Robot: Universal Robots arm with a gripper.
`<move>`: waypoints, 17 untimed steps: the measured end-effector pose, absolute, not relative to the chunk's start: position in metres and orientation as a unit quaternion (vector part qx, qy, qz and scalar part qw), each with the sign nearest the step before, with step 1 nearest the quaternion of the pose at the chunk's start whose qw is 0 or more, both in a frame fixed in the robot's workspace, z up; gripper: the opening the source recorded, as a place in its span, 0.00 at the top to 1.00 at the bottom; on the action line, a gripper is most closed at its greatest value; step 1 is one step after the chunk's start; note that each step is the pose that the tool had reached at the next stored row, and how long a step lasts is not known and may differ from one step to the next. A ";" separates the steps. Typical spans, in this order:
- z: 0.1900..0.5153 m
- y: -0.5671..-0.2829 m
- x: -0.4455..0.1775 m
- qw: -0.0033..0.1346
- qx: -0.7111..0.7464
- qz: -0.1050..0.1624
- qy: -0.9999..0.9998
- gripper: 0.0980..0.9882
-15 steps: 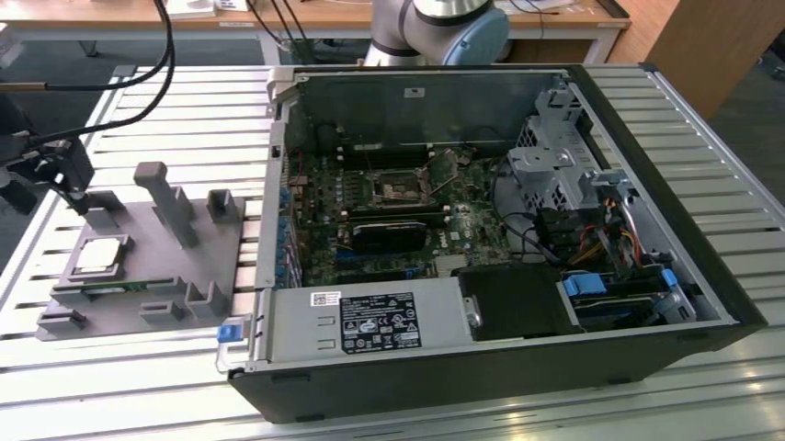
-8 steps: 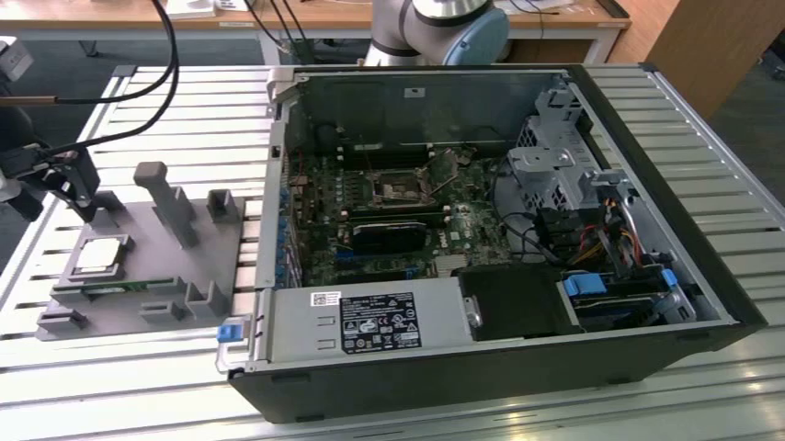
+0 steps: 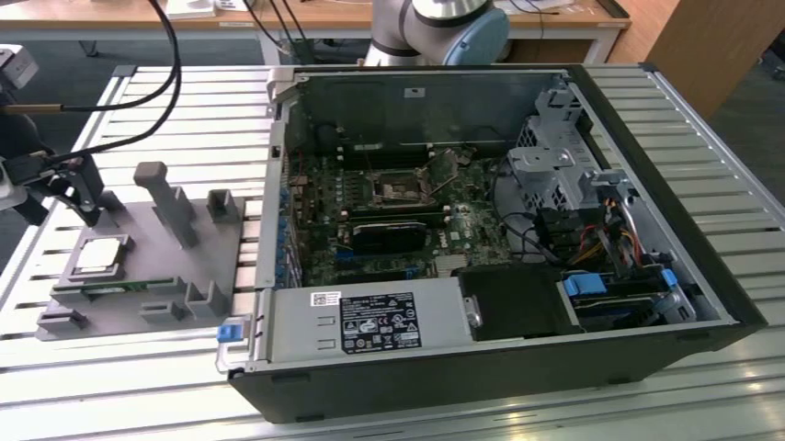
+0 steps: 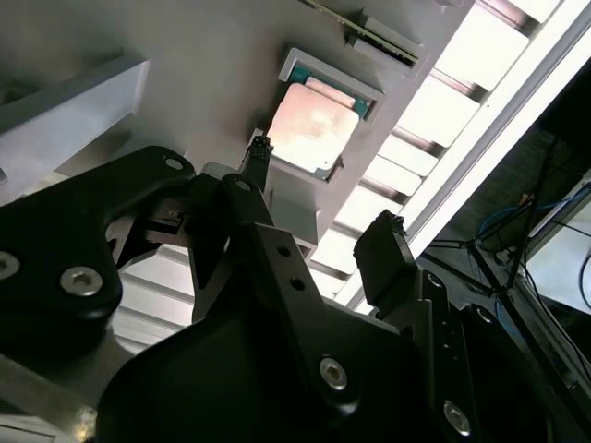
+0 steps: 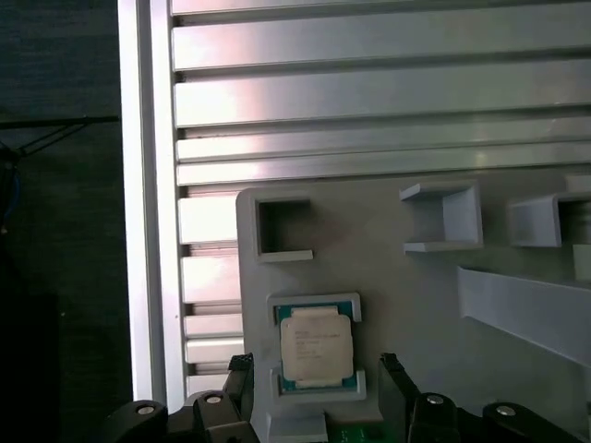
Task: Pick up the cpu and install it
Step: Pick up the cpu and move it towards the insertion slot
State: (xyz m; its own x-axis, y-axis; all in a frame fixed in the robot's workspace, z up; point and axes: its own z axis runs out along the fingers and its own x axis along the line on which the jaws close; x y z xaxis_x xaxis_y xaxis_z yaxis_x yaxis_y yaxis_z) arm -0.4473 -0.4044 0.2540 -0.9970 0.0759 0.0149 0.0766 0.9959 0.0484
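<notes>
1. Your fingers (image 4: 380,258) are spread wide and hold nothing. In both wrist views they hang above the cpu (image 5: 316,346), one on each side, with no contact.
2. The cpu lies flat, metal lid up, in its pocket on the grey fixture plate (image 3: 184,266). That plate is on the slatted worktop (image 3: 147,101) at the exterior view's left, right beside the open PC case (image 3: 687,276).
3. Why the pocket is built that way: raised lips pin the chip on two opposite sides and leave the other two edges bare. My read is that this fixes position and rotation while keeping the free edges open for a pinch. Your fingers are lined up with those free edges.
4. Why the case lies on its side with the panel off: the motherboard faces up, so the socket (image 3: 399,190) can be reached straight from above. The metal frame next to it looks swung up, as if ready to take a chip, but I can't confirm that.
5. Task state, as I judge it: the pick isn't made and the cpu is untouched in its pocket. The socket looks vacant.
6. Writing:
   - The cpu lid has a few lines of dark print. I can't make them out.
   - The power supply (image 3: 368,322) at the case's near edge carries a black label and a small white sticker. I can't read the text on either one.
   - I see no markings on the fixture plate.
</notes>
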 end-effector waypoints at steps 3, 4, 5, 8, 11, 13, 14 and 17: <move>0.251 -0.404 -0.447 0.007 -0.038 -0.024 -0.999 0.38; 0.250 -0.404 -0.447 0.007 -0.038 -0.024 -0.999 0.38; 0.250 -0.404 -0.447 0.007 -0.038 -0.024 -0.999 0.38; 0.248 -0.404 -0.447 0.007 -0.038 -0.024 -0.999 0.38; 0.244 -0.404 -0.447 0.007 -0.038 -0.024 -0.999 0.38; 0.243 -0.404 -0.447 0.007 -0.038 -0.024 -0.999 0.38; 0.242 -0.404 -0.447 0.007 -0.038 -0.024 -0.999 0.38; 0.233 -0.405 -0.447 0.007 -0.038 -0.024 -0.999 0.38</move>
State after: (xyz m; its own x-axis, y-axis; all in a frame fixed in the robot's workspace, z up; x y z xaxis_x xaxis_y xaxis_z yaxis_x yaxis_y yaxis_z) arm -0.4471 -0.4052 0.2328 -0.9970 0.0760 0.0152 0.0766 0.9959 0.0484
